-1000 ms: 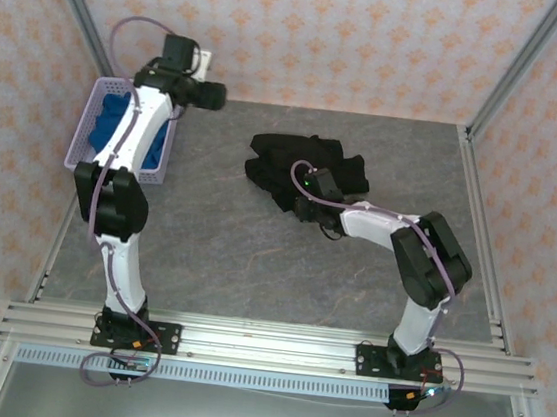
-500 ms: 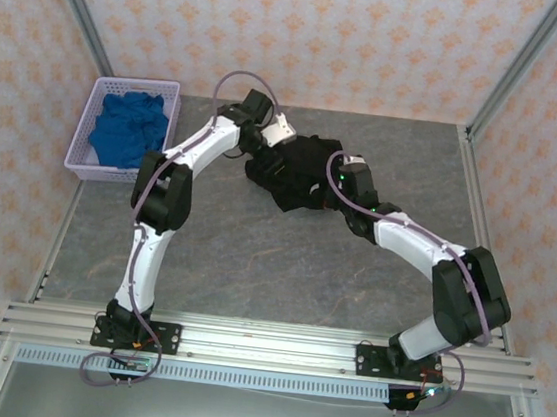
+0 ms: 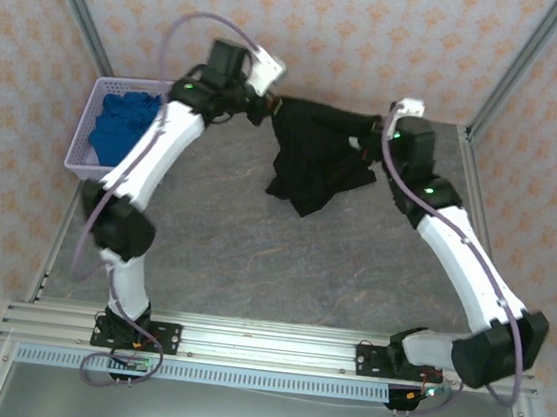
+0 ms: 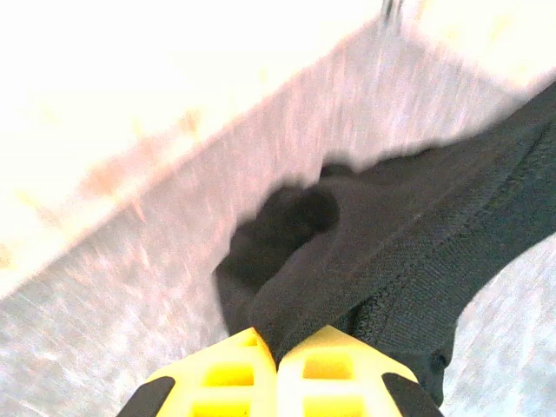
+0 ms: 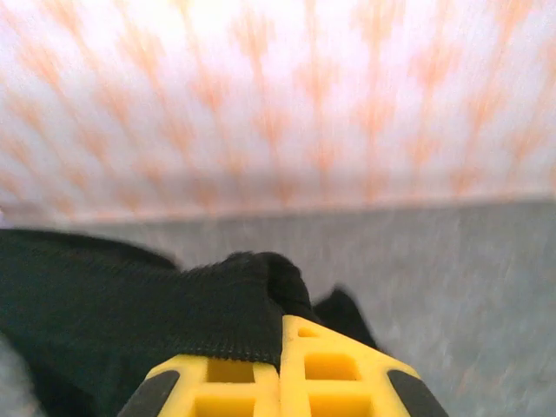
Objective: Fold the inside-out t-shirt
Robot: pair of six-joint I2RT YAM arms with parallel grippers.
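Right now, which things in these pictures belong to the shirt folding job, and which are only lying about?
Part of the job:
black t-shirt, lifted and stretched between both arms
left tool, shut on the shirt
right tool, shut on the shirt

Only lying about:
basket, at the far left of the table
blue cloth, inside the basket

A robot lab cell: aluminium frame rails [image 3: 263,343], patterned backdrop panels [image 3: 378,39] around a grey table [image 3: 253,256].
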